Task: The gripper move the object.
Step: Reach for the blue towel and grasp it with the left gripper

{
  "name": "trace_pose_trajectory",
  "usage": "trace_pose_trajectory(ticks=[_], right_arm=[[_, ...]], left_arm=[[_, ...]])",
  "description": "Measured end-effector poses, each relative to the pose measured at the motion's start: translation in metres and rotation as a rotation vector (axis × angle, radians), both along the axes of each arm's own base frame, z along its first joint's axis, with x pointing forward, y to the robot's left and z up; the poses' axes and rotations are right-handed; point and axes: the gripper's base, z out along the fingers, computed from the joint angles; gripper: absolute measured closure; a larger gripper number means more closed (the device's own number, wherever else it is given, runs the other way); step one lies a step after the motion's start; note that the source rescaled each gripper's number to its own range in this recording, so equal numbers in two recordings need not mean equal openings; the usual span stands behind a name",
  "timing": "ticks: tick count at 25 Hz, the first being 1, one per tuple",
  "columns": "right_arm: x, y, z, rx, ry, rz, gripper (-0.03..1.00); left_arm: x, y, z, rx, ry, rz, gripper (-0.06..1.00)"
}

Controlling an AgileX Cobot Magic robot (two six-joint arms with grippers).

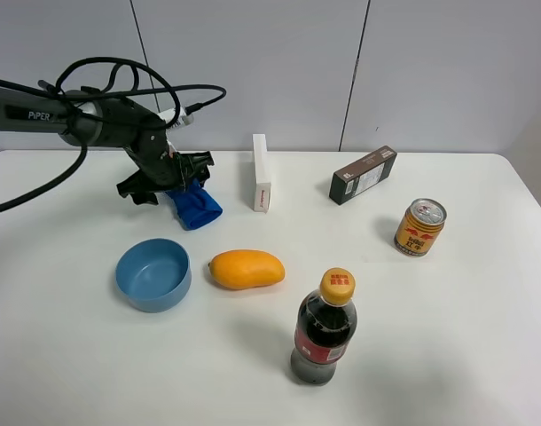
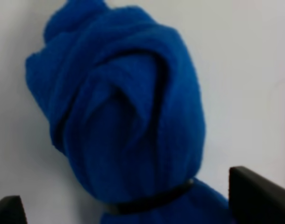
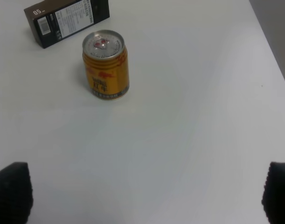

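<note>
Since the blue cloth bundle (image 1: pixel 198 206), lying upper left in the exterior view, looks soft and light, it should squash easily; the left gripper (image 2: pixel 133 205) gapes wide around its banded end, probably the best place to pinch.

Blue bowl (image 1: pixel 152 290) sits just beside mango (image 1: pixel 246 269), cola bottle (image 1: pixel 325 328) near.

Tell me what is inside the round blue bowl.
Nothing shows inside the round blue bowl: only its bare blue floor and far wall. Its near wall hides a thin strip of the inside.
</note>
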Motion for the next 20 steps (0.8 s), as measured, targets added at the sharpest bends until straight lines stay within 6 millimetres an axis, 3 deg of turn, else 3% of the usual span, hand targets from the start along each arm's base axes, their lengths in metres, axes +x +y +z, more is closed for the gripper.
trace_pose_trajectory(ticks=[20], right_arm=[[0.000,0.000,0.000,0.000,0.000,0.000,-0.03]], left_arm=[[0.008,-0.003,-0.030,0.024,-0.037,-0.055,0.18]])
